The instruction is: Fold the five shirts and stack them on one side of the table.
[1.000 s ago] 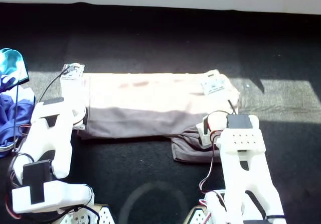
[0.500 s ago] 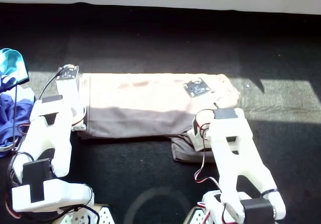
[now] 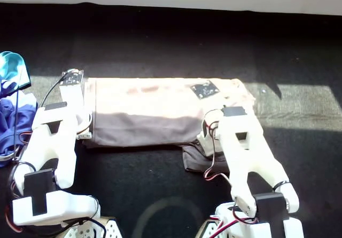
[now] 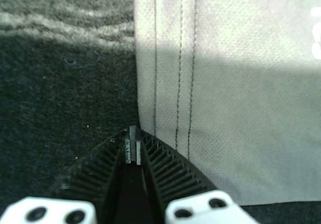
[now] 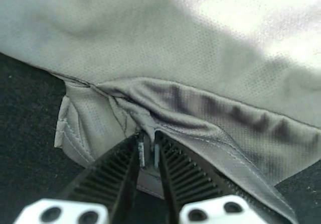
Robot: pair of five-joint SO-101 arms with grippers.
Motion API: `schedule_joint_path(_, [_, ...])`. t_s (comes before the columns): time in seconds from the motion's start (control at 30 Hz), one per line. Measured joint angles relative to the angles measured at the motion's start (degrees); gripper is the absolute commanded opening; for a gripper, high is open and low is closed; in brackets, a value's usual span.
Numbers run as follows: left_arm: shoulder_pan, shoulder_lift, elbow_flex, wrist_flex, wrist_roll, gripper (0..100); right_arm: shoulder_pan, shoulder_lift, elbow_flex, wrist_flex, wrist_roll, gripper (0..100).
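A grey shirt (image 3: 144, 107) lies folded into a long strip across the middle of the dark table, its far half in sunlight. One sleeve (image 3: 195, 160) sticks out from its near edge. My left gripper (image 3: 85, 134) sits at the strip's left near corner. In the left wrist view it (image 4: 131, 136) is shut, tips against the stitched hem (image 4: 170, 83), and the cloth lies flat. My right gripper (image 3: 204, 139) is at the near edge above the sleeve. In the right wrist view it (image 5: 148, 146) is shut on a bunched fold of the shirt (image 5: 200, 58).
A heap of blue and teal clothes (image 3: 8, 110) lies at the table's left edge beside the left arm. The dark table surface (image 3: 171, 40) stretches behind the shirt to the pale wall. Open surface (image 3: 304, 158) lies to the right of the right arm.
The right arm has swung left along the shirt's near edge, its wrist now over the strip's right part. The left arm shifted slightly left early on, then stayed.
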Motion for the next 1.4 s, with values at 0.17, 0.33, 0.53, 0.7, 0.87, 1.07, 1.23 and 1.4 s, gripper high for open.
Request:
schedule_joint_path(0.17, [0.0,0.0,0.0,0.0,0.0,1,0.0,-1.6,-2.2,5.3,0.0,0.5])
schedule_joint_path(0.33, [0.0,0.0,0.0,0.0,0.0,1,0.0,-11.1,-2.2,10.6,0.0,0.5])
schedule_joint_path(0.53, [0.0,0.0,0.0,-0.2,0.0,1,-2.7,-18.5,-1.1,14.9,0.0,0.5])
schedule_joint_path(0.7, [0.0,0.0,0.0,-0.4,0.0,1,-8.7,-18.8,6.9,10.1,0.0,1.3])
schedule_joint_path(0.87, [0.1,0.0,0.0,-0.4,0.0,1,-9.8,-18.8,10.6,8.1,0.0,17.2])
schedule_joint_path(1.07, [0.1,0.0,0.0,-0.4,0.0,1,-9.8,-19.7,6.9,16.9,0.0,21.6])
schedule_joint_path(1.23, [0.2,0.0,0.0,-0.4,0.0,1,-9.7,-19.7,-2.4,23.0,1.2,21.6])
schedule_joint_path(1.4, [0.2,0.0,0.0,-0.4,0.0,1,-5.9,-19.8,-1.1,18.2,5.3,18.8])
